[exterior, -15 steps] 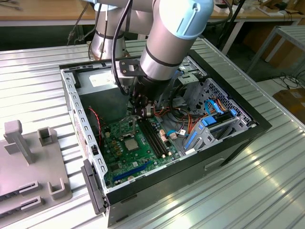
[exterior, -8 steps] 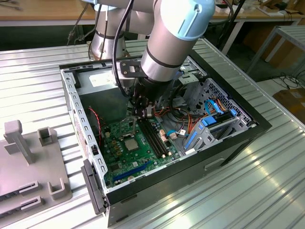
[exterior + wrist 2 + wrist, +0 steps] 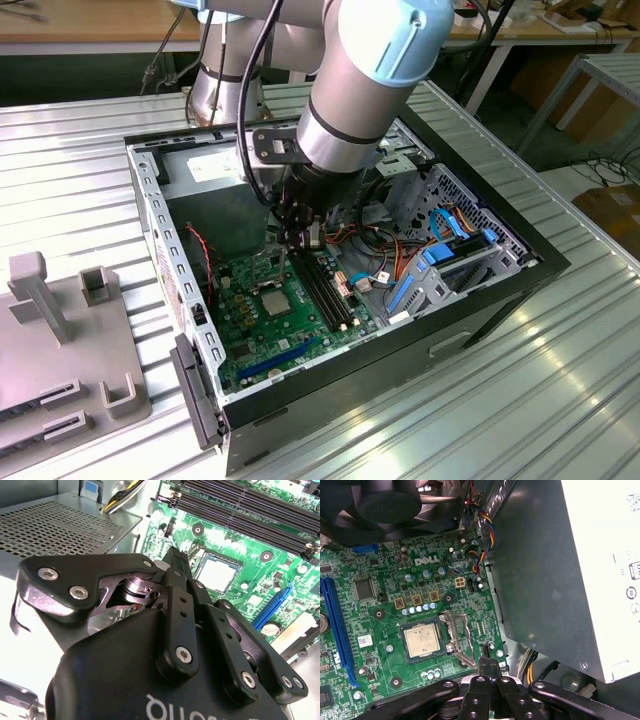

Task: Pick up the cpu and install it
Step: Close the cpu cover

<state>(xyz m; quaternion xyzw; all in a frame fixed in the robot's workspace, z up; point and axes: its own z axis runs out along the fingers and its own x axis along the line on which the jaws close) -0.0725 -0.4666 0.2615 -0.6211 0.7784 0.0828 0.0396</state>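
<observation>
While the gripper (image 3: 489, 666) hangs inside the case (image 3: 540, 265), we log its fingers pressed together, with nothing between them.

We see the tips over the board (image 3: 380, 630), just beside the raised socket lid (image 3: 461, 639).

We find the cpu (image 3: 421, 639) lying flat in its socket, beside that lid; in the second wrist view the cpu (image 3: 216, 574) sits just past the fingertips (image 3: 172, 557).

We note a blue slot (image 3: 334, 625), memory slots (image 3: 240, 505), a fan (image 3: 385, 505) and a grey power supply (image 3: 560, 570).

We list, outside the case, a grey fixture (image 3: 60, 340) on the ribbed table (image 3: 560, 400), at the exterior view's left.
</observation>
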